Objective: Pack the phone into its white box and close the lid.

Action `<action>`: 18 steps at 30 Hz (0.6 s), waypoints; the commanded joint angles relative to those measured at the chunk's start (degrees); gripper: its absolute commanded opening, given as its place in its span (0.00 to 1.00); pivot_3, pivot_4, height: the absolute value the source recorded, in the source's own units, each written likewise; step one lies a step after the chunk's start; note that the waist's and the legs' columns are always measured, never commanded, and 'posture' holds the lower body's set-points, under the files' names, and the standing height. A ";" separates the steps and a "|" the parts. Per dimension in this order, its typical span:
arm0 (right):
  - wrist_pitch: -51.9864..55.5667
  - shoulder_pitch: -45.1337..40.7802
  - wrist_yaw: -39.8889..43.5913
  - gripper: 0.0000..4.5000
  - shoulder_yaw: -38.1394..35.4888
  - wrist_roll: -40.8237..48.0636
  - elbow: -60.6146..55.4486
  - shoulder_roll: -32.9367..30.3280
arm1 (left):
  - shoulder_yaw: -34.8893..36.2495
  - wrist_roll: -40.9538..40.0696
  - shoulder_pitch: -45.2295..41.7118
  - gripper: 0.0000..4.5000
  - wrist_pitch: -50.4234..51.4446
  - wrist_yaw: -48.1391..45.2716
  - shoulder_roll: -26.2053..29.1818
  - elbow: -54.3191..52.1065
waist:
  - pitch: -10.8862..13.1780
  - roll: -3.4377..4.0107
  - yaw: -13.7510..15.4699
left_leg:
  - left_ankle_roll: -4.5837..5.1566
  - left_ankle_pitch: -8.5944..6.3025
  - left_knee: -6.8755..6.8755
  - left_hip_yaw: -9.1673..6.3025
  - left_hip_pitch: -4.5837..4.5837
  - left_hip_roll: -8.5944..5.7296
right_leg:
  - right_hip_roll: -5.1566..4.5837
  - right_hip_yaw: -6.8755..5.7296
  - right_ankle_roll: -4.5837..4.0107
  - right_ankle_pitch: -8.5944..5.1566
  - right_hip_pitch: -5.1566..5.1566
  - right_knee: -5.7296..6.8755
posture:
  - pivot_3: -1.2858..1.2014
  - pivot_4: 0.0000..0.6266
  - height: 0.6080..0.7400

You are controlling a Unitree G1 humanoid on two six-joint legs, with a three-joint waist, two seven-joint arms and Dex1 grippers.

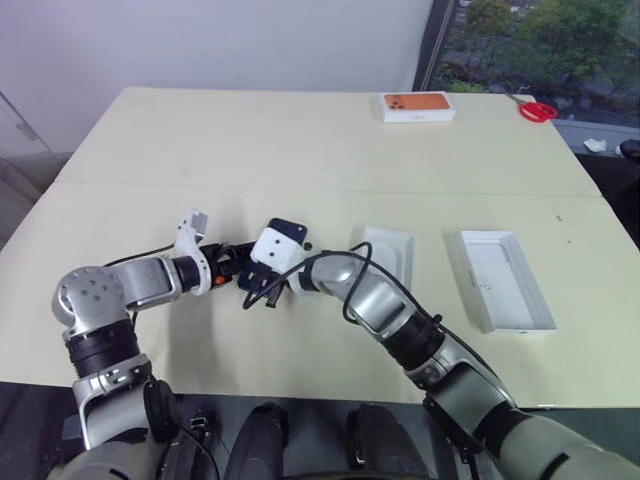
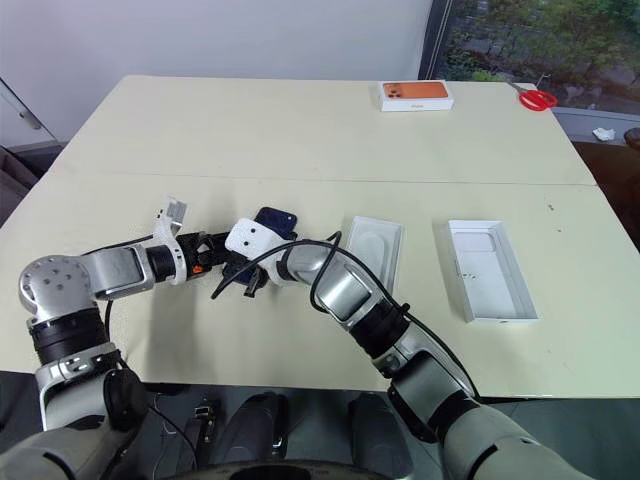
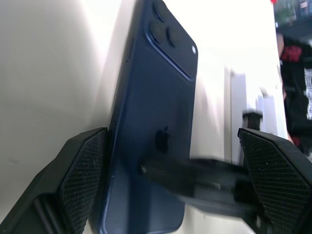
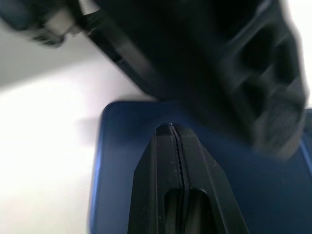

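Observation:
The dark navy phone [image 1: 290,230] lies back up on the table's near left, its camera cluster at the far corner. My left gripper [image 3: 173,141] is open and straddles it: one finger [image 3: 85,170] is against the phone's long edge, the other stands well off. My right gripper [image 4: 174,127] is shut, its tip resting on the phone's [image 4: 114,165] back. Right of the phone lies the white box [image 1: 390,255], with a white insert with an oval hollow covering its inside. Further right the lid [image 1: 503,280] rests open side up, plain white inside.
An orange-topped white box [image 1: 417,106] sits at the table's far right, with red scissors [image 1: 538,110] beside it. My right arm reaches across the front of the cream table [image 1: 250,150], cables looping off its wrist.

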 commanded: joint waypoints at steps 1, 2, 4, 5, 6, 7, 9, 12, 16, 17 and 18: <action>0.66 0.19 0.51 0.00 -2.20 -0.40 -3.45 -1.48 | -3.71 -3.12 1.45 1.00 2.51 0.43 0.15 0.51 | 0.00 0.00 0.04 | 0.00 0.00 0.00 0.00 0.00 0.00 | 0.00 0.00 0.00 0.00 0.00 -0.01 | 0.52 0.24 0.93; 1.47 0.18 1.00 0.00 -2.94 0.10 -4.96 -2.16 | -3.71 -3.22 1.47 1.00 2.51 0.65 0.48 0.71 | 0.00 0.00 0.03 | 0.00 0.00 0.00 0.00 0.00 0.00 | 0.00 0.00 0.00 0.00 0.00 -0.01 | 0.52 0.24 0.93; 3.79 -0.01 2.28 0.00 -4.46 0.86 -8.61 -4.19 | -3.52 -3.48 1.40 1.00 2.51 0.98 1.08 1.10 | 0.01 0.00 -0.04 | 0.00 0.00 0.00 0.00 -0.01 0.00 | 0.00 0.00 0.00 0.00 -0.01 -0.02 | 0.52 0.24 0.93; 4.79 -0.12 2.66 0.00 -4.90 0.89 -9.94 -5.15 | -3.53 -3.70 1.39 1.00 2.51 1.03 1.31 1.19 | 0.01 0.00 -0.09 | 0.00 0.00 -0.01 0.01 -0.02 0.00 | 0.00 0.00 0.00 0.00 -0.03 -0.02 | 0.52 0.24 0.93; 5.77 -0.21 2.96 0.00 -5.26 0.83 -11.00 -6.11 | -3.58 -3.93 1.38 1.00 2.51 1.15 1.45 1.23 | 0.01 0.00 -0.19 | 0.00 0.00 -0.01 0.01 -0.03 0.00 | 0.01 0.00 0.00 0.00 -0.05 -0.01 | 0.52 0.24 0.93; 6.71 -0.24 3.21 0.00 -5.61 0.69 -11.89 -7.17 | -3.74 -4.25 1.41 1.00 2.51 1.30 1.53 1.12 | 0.01 0.00 -0.27 | 0.00 0.00 -0.02 0.01 -0.02 0.00 | 0.02 0.00 0.00 0.00 -0.04 -0.02 | 0.52 0.24 0.93; 7.87 -0.14 3.59 0.00 -5.80 0.05 -13.15 -9.13 | -4.30 -4.90 1.49 1.00 2.51 1.59 1.62 0.70 | 0.01 0.00 -0.35 | 0.00 0.00 -0.02 0.01 -0.02 0.01 | 0.03 0.01 0.00 0.00 -0.05 -0.02 | 0.52 0.24 0.93; 8.18 0.08 4.12 0.00 -5.27 -1.00 -13.36 -11.65 | -5.37 -5.63 1.51 1.00 2.51 1.70 1.59 0.27 | 0.01 0.00 -0.30 | 0.00 0.00 -0.03 0.02 -0.02 0.01 | 0.04 0.02 0.00 0.00 -0.06 -0.02 | 0.52 0.24 0.93; 6.73 0.09 4.13 0.00 -4.46 -1.99 -10.86 -12.34 | -7.01 -5.96 1.22 1.00 2.51 1.51 1.17 0.13 | 0.01 0.00 -0.19 | 0.00 0.00 -0.03 0.03 -0.02 0.00 | 0.04 0.03 0.00 0.00 -0.05 -0.04 | 0.52 0.24 0.93; 6.57 0.12 3.98 0.00 -4.35 -2.21 -10.41 -12.21 | -7.32 -6.15 1.28 1.00 2.51 1.51 1.09 0.00 | 0.01 -0.01 -0.19 | 0.00 0.00 -0.03 0.04 -0.02 0.00 | 0.04 0.03 0.00 0.00 -0.05 -0.04 | 0.52 0.24 0.93; 6.41 0.06 3.85 0.00 -4.21 -2.55 -9.96 -12.18 | -7.50 -6.25 1.21 1.00 2.51 1.57 1.01 0.00 | 0.01 -0.01 -0.17 | 0.00 0.00 -0.03 0.04 -0.02 0.00 | 0.04 0.03 0.00 0.00 -0.05 -0.04 | 0.52 0.24 0.93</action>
